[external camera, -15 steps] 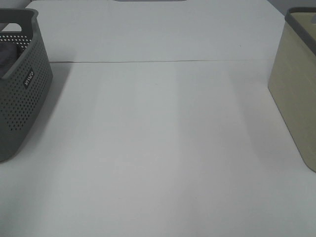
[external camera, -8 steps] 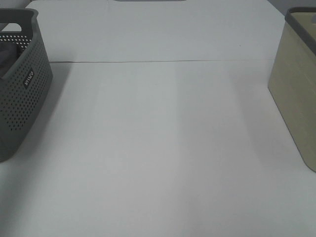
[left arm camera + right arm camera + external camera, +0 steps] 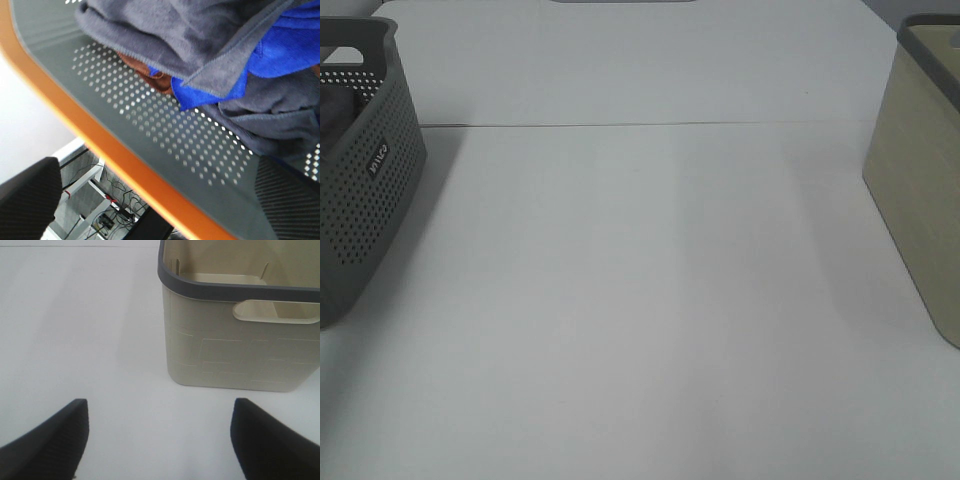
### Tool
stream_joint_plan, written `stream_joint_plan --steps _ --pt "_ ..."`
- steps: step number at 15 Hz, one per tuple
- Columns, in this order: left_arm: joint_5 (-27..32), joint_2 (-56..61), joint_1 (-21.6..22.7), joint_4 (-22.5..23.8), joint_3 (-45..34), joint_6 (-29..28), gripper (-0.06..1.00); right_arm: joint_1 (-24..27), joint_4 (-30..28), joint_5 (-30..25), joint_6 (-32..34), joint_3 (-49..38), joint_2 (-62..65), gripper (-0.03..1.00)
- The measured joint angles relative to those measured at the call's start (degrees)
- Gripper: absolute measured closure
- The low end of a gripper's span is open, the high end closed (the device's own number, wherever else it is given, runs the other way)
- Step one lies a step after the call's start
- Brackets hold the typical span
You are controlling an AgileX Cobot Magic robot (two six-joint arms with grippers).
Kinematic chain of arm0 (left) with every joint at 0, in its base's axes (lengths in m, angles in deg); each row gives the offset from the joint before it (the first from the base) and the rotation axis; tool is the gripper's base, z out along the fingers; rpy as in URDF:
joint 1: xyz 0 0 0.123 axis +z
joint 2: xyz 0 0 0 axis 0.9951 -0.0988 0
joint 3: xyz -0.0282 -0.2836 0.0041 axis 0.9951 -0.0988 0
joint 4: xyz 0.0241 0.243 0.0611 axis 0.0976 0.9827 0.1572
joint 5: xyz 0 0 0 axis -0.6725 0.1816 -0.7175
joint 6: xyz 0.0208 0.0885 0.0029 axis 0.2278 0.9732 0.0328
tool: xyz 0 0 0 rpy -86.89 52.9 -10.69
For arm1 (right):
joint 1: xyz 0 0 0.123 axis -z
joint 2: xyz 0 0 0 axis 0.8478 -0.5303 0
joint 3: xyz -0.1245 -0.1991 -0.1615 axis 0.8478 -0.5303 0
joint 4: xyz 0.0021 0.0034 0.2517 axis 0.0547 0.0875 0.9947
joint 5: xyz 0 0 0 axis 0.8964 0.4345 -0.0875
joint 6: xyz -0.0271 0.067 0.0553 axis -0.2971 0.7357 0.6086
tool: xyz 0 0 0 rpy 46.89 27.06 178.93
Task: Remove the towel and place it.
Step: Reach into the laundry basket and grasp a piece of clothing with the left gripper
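The left hand [image 3: 155,169] stands wide open over the rim of the perforated grey basket [image 3: 150,130], gripping nothing. The charcoal towel [image 3: 175,30] lies crumpled inside that basket, folded over and around a blue cloth [image 3: 290,45], and the fingers are not closed on it. The right hand [image 3: 160,404] is likewise spread wide and empty, hovering above the white bench [image 3: 75,315] near the beige basket [image 3: 225,355] and touching neither.

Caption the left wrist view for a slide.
Open left gripper at the perforated basket holding the grey towel and a blue cloth.
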Motion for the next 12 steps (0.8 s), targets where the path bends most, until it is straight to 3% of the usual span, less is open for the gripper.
stream_joint_plan --steps 7,12 --pt "-9.17 -15.53 2.01 1.43 0.00 0.63 -0.05 0.00 0.00 0.00 0.00 0.00 0.00 0.20" --pt "-10.26 -19.82 3.95 -0.34 0.00 4.13 -0.05 0.00 0.00 0.00 0.00 0.00 0.00 0.20"
